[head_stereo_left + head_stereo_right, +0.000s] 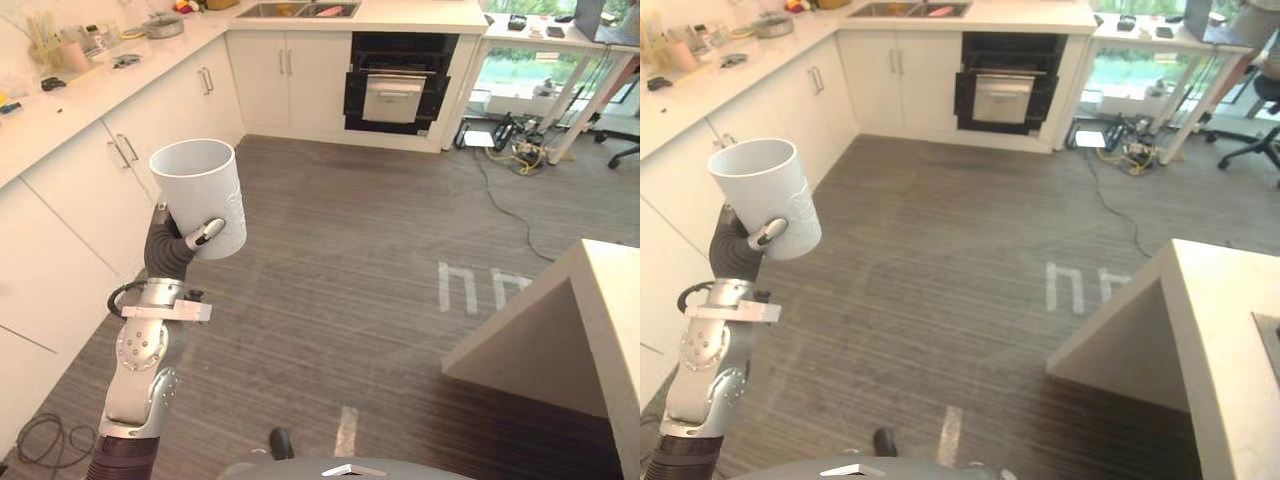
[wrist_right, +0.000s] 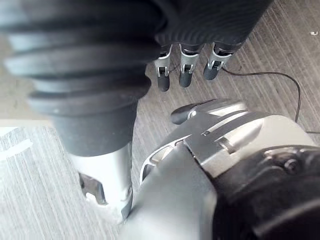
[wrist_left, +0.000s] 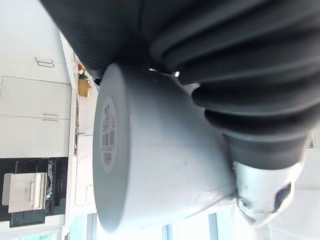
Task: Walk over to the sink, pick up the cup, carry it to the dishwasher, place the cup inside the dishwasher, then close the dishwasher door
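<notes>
A pale grey cup point(image 1: 200, 195) is held upright at chest height by my left hand point(image 1: 172, 250), whose thumb point(image 1: 206, 233) presses on the near wall and whose fingers wrap the far side. Its flat base with a label faces out in the left wrist view point(image 3: 160, 165). The black-fronted dishwasher point(image 1: 398, 85) stands in the far cabinet run, across the floor ahead. Its door appears lowered, with a steel panel showing. The sink point(image 1: 298, 10) lies in the counter above and left of it. My right hand point(image 2: 182, 65) hangs over the floor with relaxed fingers and holds nothing.
A white cabinet run with a cluttered counter point(image 1: 60, 100) lines the left side. A pale table corner point(image 1: 560, 330) juts in at the right. Cables point(image 1: 520, 150) and a desk stand far right beside the dishwasher. Grey striped floor lies between.
</notes>
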